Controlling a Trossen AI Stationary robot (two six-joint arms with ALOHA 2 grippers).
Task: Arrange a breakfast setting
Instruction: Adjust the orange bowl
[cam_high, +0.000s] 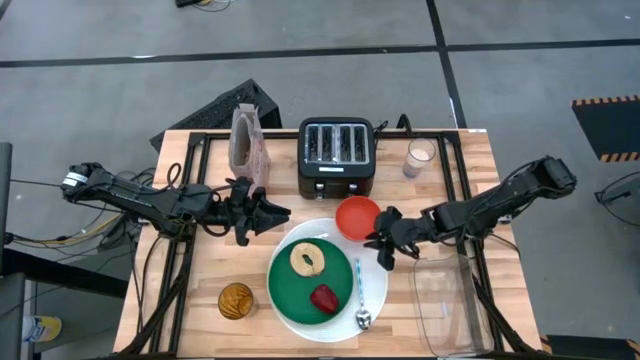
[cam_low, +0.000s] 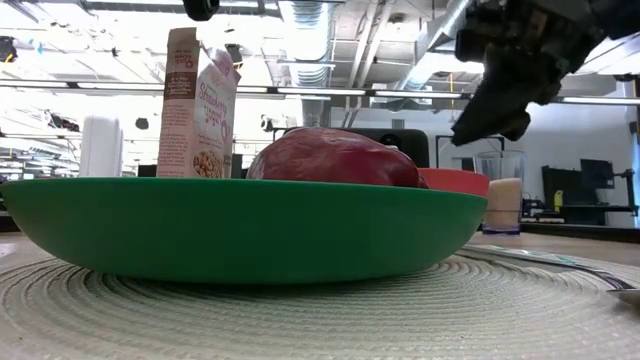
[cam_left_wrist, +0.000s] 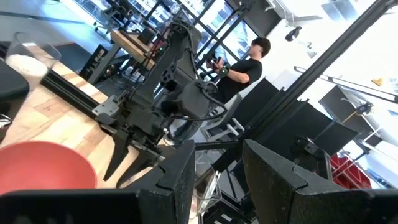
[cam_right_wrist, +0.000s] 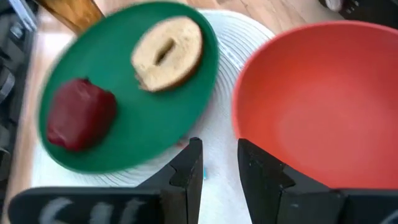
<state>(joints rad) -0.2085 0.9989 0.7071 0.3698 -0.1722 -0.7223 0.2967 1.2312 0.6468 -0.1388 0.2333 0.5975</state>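
Observation:
A large white placemat (cam_high: 375, 290) lies at the table's near middle with a smaller green plate (cam_high: 295, 290) on it. On the green plate lie a bagel half (cam_high: 307, 260) and a red fruit (cam_high: 323, 298). A blue-handled spoon (cam_high: 358, 285) lies on the white placemat's right part. A red-orange bowl (cam_high: 358, 217) stands just beyond the plate. The pinkish cereal box (cam_high: 248, 145) stands upright at the far left. My right gripper (cam_high: 384, 252) hovers slightly open by the bowl's near right side, above the white placemat (cam_right_wrist: 217, 134). My left gripper (cam_high: 266, 213) is open and empty left of the bowl.
A black toaster (cam_high: 336, 155) stands at the far middle, with a glass (cam_high: 421, 157) to its right. An amber glass (cam_high: 236, 300) stands near left of the plate. A clear container (cam_high: 445, 300) lies at the near right. A person (cam_left_wrist: 249, 62) is in the room behind.

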